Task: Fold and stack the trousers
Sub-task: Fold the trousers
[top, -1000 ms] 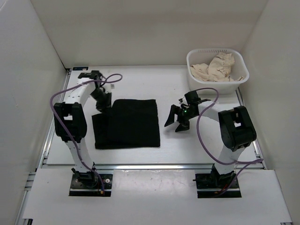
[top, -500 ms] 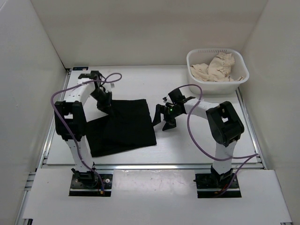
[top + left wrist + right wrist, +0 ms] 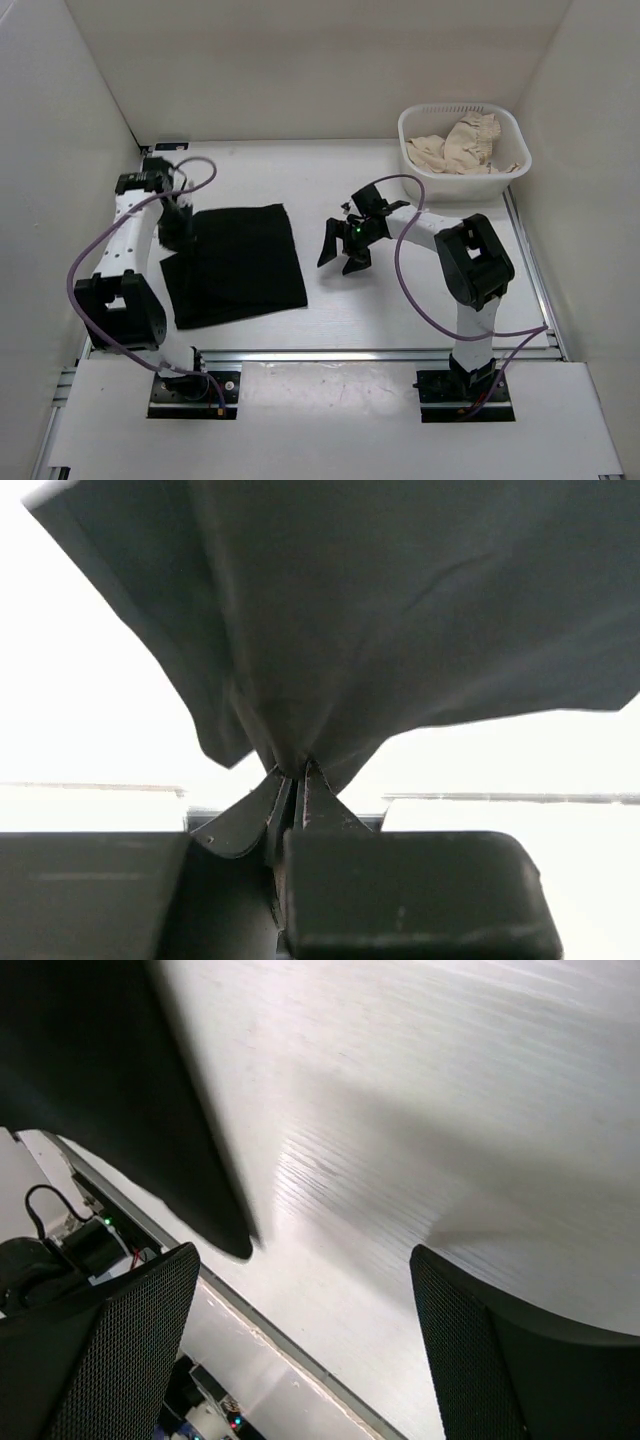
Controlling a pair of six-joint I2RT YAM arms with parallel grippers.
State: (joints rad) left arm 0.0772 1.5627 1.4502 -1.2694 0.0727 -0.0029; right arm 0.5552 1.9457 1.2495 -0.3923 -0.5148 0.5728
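At left of counter (image 3: 400,300): left hand (image 3: 178,228) closed tight on the far-left corner of the trousers (image 3: 240,265). Confirmed in its wrist view: left hand (image 3: 295,775) with fingertips pressed together, black fabric of the trousers (image 3: 400,610) bunched into the pinch and draping away from it. Moving right: trousers folded to a rough rectangle, lying on left-centre of counter, skewed slightly, right edge running near-to-far. About as wide as deep from above, so no clear long axis to note. Further right: a strip of bare counter, then right hand (image 3: 342,258), spread wide, holding nothing, just beside that right edge and apart from it. In its wrist view: right hand (image 3: 300,1260) over bare white surface, dark edge of trousers (image 3: 100,1080) at upper left, no contact with either finger. Judged critical for the coming move: that gap, with trousers lying to the left of right hand and the right edge the nearest grab line. Left hand already on cloth; right hand nearer the free side. Far-right corner: white basket (image 3: 460,108) holding beige cloth (image 3: 460,145), well apart from trousers. Writing: no brand, label or text legible anywhere.
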